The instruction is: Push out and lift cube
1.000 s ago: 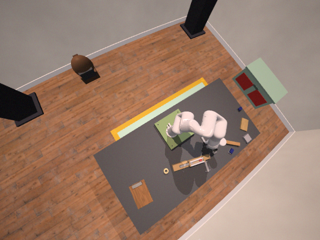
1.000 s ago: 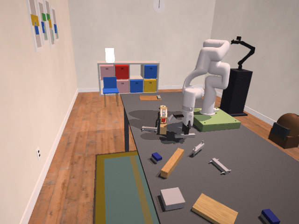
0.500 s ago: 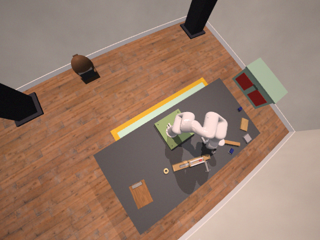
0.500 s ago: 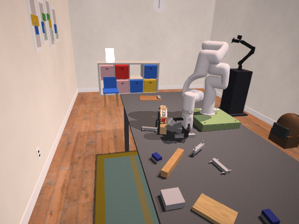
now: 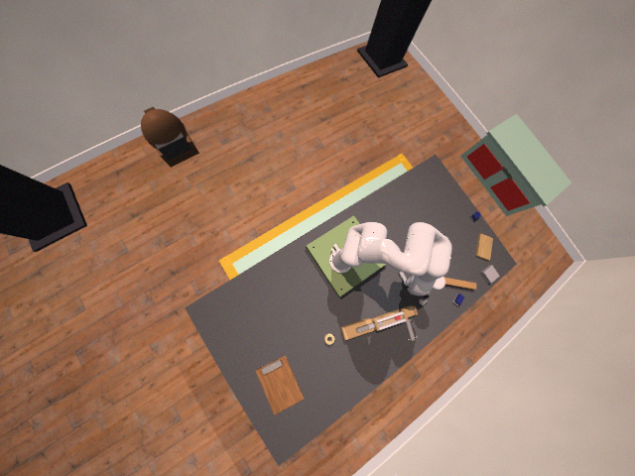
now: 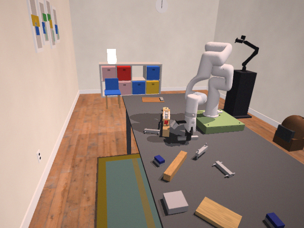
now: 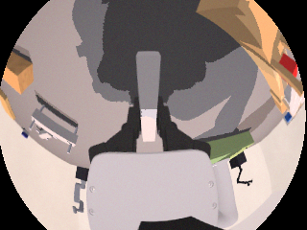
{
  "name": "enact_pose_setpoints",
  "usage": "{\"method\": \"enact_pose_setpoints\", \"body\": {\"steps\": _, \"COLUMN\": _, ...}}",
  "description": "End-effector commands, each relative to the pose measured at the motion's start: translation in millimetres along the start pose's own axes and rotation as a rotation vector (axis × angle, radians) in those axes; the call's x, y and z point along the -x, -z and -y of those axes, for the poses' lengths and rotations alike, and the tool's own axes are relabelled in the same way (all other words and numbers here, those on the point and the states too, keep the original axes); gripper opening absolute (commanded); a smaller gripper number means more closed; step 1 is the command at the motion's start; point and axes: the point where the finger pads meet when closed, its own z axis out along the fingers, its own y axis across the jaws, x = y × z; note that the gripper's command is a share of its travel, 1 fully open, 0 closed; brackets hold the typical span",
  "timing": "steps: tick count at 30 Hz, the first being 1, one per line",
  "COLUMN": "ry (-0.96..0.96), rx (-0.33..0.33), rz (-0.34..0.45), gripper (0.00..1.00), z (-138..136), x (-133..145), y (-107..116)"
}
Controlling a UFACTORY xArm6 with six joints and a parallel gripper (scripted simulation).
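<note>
Sitting inside wooden channel (image 5: 370,324), red cube (image 5: 398,318), claw (image 6: 188,134) clamped on grey rod (image 7: 149,92).

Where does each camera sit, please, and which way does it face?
Top: high above the room, looking down on the table; the whole arm shows.
Exterior: beyond one table end, looking along it at the channel; the whole arm shows.
Wrist: on the arm's wrist, looking down past the gripper, closed on a grey stick.
Shared: all three show the channel.
</note>
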Motion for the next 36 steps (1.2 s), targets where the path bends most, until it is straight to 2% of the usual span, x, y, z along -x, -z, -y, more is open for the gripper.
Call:
{"method": "enact_pose_setpoints", "body": {"steps": 1, "ry": 0.0, "rx": -0.002, "rz": -0.002, "gripper": 0.0, "z": 1, "x": -1, "y": 1}}
{"method": "enact_pose_setpoints", "body": {"steps": 32, "ry": 0.0, "rx": -0.002, "rz": -0.002, "gripper": 0.0, "z": 1, "x": -1, "y": 1}}
{"method": "enact_pose_setpoints", "body": {"steps": 36, "ry": 0.0, "rx": -0.002, "rz": -0.002, "gripper": 0.0, "z": 1, "x": -1, "y": 16}}
